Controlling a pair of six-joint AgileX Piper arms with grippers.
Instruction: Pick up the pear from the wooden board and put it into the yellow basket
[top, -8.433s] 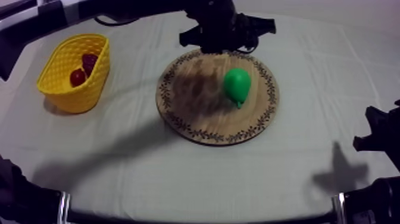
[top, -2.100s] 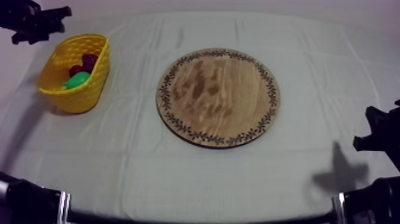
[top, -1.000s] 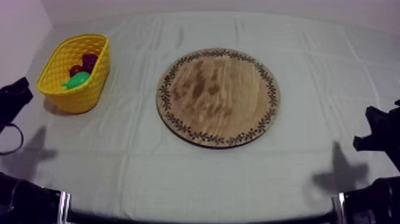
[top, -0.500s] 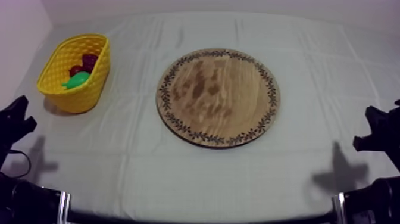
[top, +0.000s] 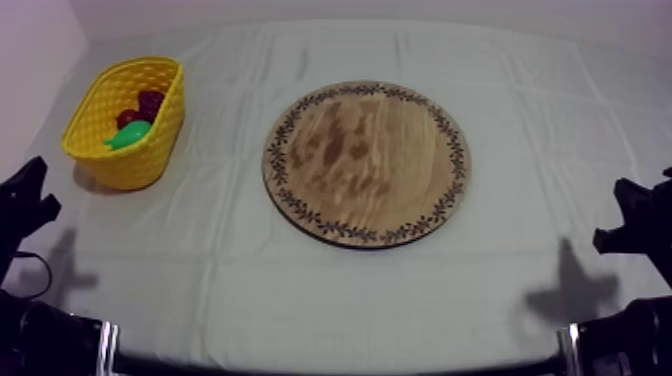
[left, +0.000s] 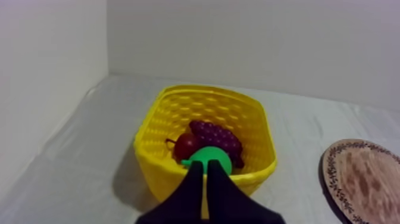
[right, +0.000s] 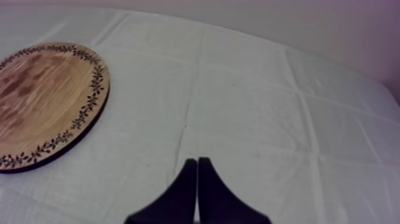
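The green pear (top: 132, 134) lies inside the yellow basket (top: 98, 108) at the table's far left, beside the grapes (top: 150, 101) and a small red fruit (top: 127, 118). The left wrist view looks into the basket (left: 155, 173), where the pear (left: 211, 158), grapes (left: 218, 136) and small red fruit (left: 185, 145) lie together. My left gripper (left: 204, 170) is shut on nothing, a narrow wedge just short of the basket's near wall; it hovers above the table at the left edge (top: 24, 195). My right gripper (right: 197, 165) is shut, empty, over bare cloth, and sits low at the right (top: 628, 225). Nothing lies on the round wooden board (top: 366, 160).
The board's patterned rim (right: 89, 101) lies to one side of my right gripper. A wall rises behind the basket and along the table's left side. Bare cloth spreads between the basket, the board and the front edge.
Over the last second my left arm has hardly moved at the left edge. Earlier the pear went from the board into the basket; the basket, board and right arm have not moved.
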